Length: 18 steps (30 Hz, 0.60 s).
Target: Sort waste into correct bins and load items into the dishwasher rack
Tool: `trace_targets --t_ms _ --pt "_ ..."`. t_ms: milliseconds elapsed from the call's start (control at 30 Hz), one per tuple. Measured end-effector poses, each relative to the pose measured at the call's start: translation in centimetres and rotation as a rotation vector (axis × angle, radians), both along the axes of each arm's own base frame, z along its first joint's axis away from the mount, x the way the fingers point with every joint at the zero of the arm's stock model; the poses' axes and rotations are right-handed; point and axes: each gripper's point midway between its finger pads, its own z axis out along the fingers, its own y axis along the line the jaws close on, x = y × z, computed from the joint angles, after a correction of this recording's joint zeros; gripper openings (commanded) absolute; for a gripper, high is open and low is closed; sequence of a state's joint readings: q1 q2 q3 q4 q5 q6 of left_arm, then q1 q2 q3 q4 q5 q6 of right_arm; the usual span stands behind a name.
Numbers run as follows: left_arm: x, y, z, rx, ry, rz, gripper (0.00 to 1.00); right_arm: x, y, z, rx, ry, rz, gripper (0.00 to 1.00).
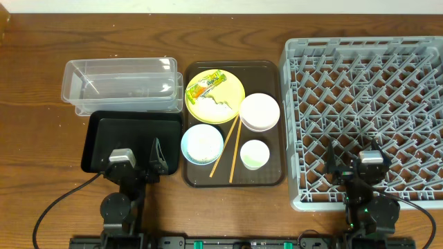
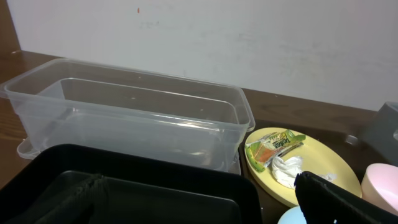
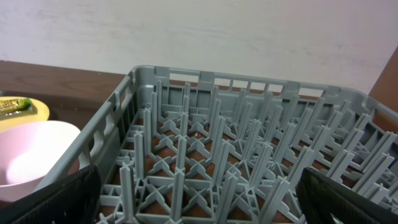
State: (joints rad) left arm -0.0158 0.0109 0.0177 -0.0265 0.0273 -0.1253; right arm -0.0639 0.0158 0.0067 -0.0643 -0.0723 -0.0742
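- Left arm (image 1: 118,205) and right arm (image 1: 372,213) are black, with round joint housings.
- A grey-topped camera block (image 1: 123,156) sits on each wrist.
- Black cables (image 1: 52,207) leave both wrist cameras.
- Left end effector (image 1: 136,158) and right end effector (image 1: 358,163) have matte black fingers (image 2: 339,200).

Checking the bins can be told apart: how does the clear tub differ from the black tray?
The clear tub is see-through with tall walls; the black tray is opaque and shallow. The tub sits toward the far side of the table, while the tray lies right in front of it, nearer the robot. Both are rectangular, similar in footprint, and look empty.
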Motion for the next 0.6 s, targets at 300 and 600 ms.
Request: trace_targets --t_ms 300,600 --pt "0.02 0.00 -0.12 0.000 0.005 0.000 0.98 0.02 -0.03 -0.13 0.000 0.006 -0.002 0.99" --pt "0.02 0.00 -0.12 0.000 0.005 0.000 0.98 0.03 -0.03 -0.17 0.000 0.007 -0.002 0.99"
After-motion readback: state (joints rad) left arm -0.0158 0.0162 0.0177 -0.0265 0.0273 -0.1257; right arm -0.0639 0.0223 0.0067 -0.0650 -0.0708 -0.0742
